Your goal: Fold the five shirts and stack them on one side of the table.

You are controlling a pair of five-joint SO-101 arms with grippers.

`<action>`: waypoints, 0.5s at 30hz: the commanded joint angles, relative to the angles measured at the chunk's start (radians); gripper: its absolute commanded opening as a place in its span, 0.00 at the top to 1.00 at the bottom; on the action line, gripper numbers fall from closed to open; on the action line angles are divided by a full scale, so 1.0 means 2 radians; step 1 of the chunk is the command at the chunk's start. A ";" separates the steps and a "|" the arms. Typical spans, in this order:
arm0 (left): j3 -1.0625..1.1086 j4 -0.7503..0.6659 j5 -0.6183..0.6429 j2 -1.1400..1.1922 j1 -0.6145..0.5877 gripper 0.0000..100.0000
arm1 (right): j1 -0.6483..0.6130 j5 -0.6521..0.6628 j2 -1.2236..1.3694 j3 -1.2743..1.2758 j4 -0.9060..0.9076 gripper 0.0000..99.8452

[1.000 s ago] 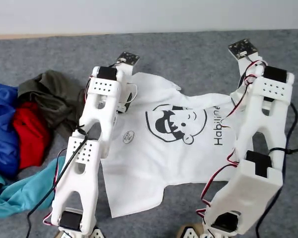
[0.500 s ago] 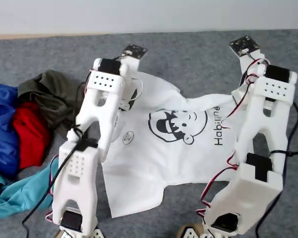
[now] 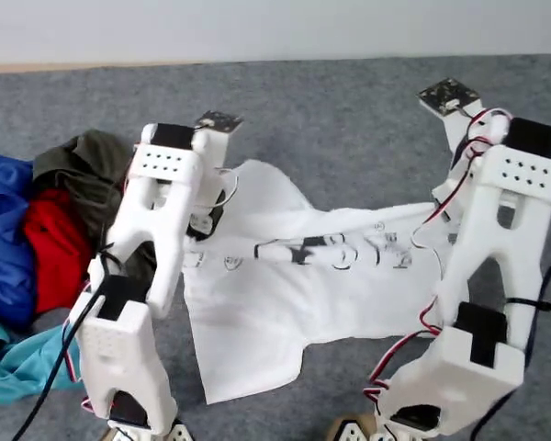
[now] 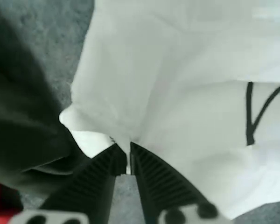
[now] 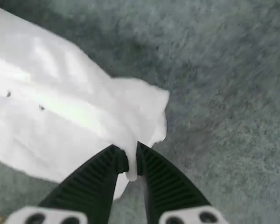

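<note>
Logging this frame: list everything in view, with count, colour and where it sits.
white shirt: one, white with black print, mid-table, far edge doubled over
olive shirt: one, dark olive, far end of the pile on the table's left
red shirt: one, red, middle of the pile
blue shirt: one, blue, the pile's outer edge
teal shirt: one, teal, the pile's near end
table cover: one, grey, under everything
left gripper: one, black on a white arm, shut on white shirt beside the pile
right gripper: one, black on a white arm, shut on the shirt's opposite end

The white shirt [image 3: 285, 312] is made of matt cloth. The tabletop [image 3: 349, 119] is covered with rough grey felt. The left arm [image 3: 161, 220] and right arm [image 3: 510, 230] are moulded in smooth white plastic, the jaws in ribbed black.
</note>
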 commanded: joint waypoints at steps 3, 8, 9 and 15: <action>0.010 0.015 -0.004 -0.031 0.002 1.00 | 0.010 0.008 -0.030 -0.003 0.014 0.99; 0.042 0.015 -0.004 -0.037 0.030 1.00 | 0.010 0.008 -0.030 -0.003 0.035 0.99; 0.047 0.015 -0.004 -0.035 0.037 1.00 | 0.010 0.008 -0.030 -0.002 0.036 0.99; 0.061 0.015 -0.022 -0.033 0.048 0.94 | 0.010 0.008 -0.029 -0.002 0.031 0.99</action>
